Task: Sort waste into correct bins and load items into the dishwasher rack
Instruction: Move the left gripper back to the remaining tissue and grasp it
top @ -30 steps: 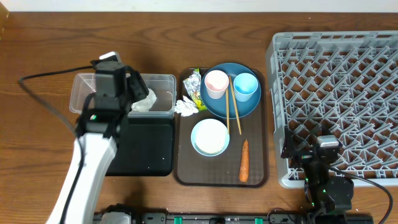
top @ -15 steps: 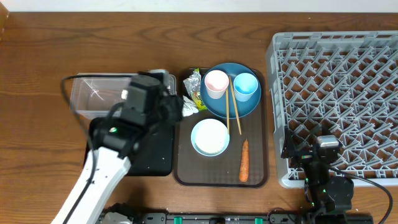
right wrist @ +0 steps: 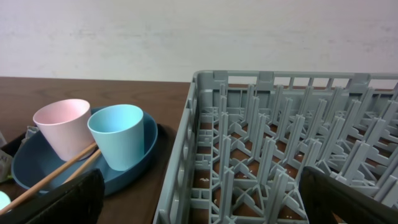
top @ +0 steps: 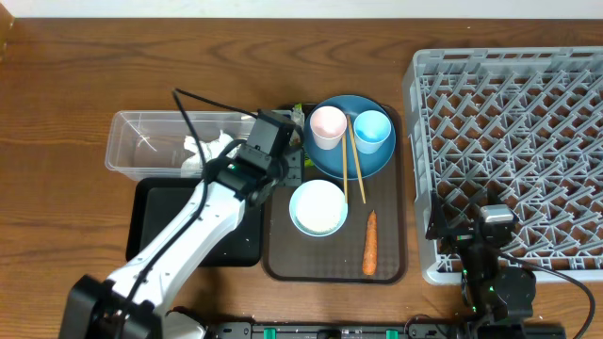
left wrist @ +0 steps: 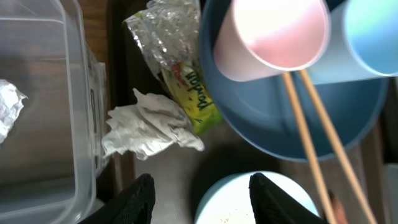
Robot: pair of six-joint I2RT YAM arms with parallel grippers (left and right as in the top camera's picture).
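Note:
My left gripper (left wrist: 200, 180) hangs open and empty over the brown tray's left side, its fingertips above the white bowl's (left wrist: 249, 202) rim. Just ahead of it lie a crumpled tissue (left wrist: 146, 127) and the foil wrapper (left wrist: 177, 68). Another tissue (top: 203, 151) lies in the clear tub (top: 141, 132). The blue plate (top: 350, 158) carries the pink cup (top: 328, 125), light blue cup (top: 372, 130) and chopsticks (top: 350, 165). The carrot (top: 369, 243) lies right of the bowl (top: 317, 207). My right gripper (right wrist: 202, 180) stands open at the grey rack's (top: 509, 141) near edge.
The black tray (top: 155, 231) lies in front of the tub, partly under my left arm. The brown serving tray (top: 334, 275) holds the dishes between tub and rack. An even white layer fills the bowl.
My left gripper has swung right from over the tub to above the brown tray's left side, its jaws narrowing a little. A tissue now lies in the tub. The right arm is still.

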